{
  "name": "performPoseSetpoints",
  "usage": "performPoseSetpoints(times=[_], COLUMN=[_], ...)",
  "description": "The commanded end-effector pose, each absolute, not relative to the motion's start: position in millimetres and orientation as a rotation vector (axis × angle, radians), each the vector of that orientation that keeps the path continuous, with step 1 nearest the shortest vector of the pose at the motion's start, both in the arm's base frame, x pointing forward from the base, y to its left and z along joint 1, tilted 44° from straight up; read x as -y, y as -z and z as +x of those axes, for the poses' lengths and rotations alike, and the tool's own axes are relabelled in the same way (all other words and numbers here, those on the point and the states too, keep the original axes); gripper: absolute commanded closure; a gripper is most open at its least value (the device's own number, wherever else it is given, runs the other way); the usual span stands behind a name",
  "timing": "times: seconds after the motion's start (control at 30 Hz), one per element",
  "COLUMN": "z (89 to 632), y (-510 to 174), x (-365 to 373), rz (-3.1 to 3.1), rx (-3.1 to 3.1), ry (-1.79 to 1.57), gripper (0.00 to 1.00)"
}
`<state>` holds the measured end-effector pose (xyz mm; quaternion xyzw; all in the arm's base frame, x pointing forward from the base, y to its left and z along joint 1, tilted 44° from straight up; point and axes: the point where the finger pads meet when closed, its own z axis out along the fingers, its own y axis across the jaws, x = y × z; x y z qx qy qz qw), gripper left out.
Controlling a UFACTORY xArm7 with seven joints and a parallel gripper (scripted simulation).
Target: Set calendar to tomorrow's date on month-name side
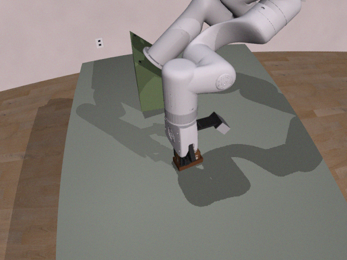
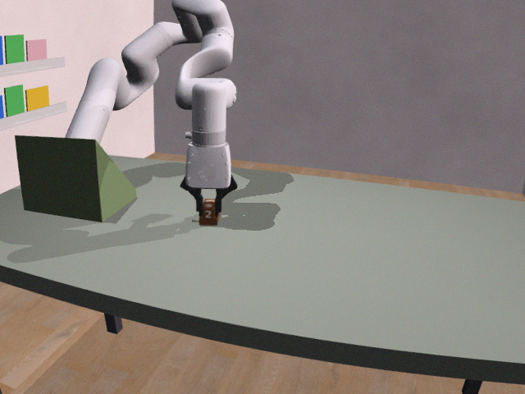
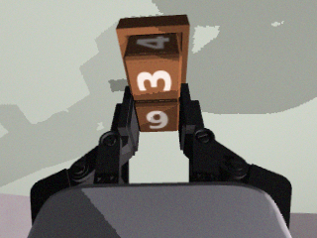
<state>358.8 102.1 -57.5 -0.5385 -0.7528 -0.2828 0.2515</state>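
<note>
The brown calendar tray [image 1: 192, 164] [image 2: 208, 222] [image 3: 154, 23] stands on the table, and the cubes are in line along it. In the wrist view the far cube [image 3: 155, 80] shows a bright 3 turned sideways and a shaded 4 on another face. The near cube [image 3: 158, 119] shows a digit that reads as 9 there. The exterior view shows an upright 2 on the end-facing cube [image 2: 207, 213]. My gripper [image 2: 208, 212] [image 3: 158, 98] points down, its fingers shut on the near cube's two sides. The fingers hide the cubes' long sides and part of the tray walls.
A green wedge-shaped block [image 1: 151, 95] [image 2: 59, 178] stands beside the arm. In the top view a black bar [image 1: 207, 122] with a pale end shows behind the gripper. Shelves [image 2: 38, 64] with coloured items hang on the wall.
</note>
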Motion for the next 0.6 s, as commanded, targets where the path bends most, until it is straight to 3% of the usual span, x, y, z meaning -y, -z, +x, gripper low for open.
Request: performPoseSetpoints(times=[0.0,0.57], z=[360.2,365.7], y=[56.9,1.1], x=[-100.4,-46.0], rz=[-1.469,-1.469], rx=[2.049,2.049], ry=[0.771,0.771], gripper=[0.73,0.73])
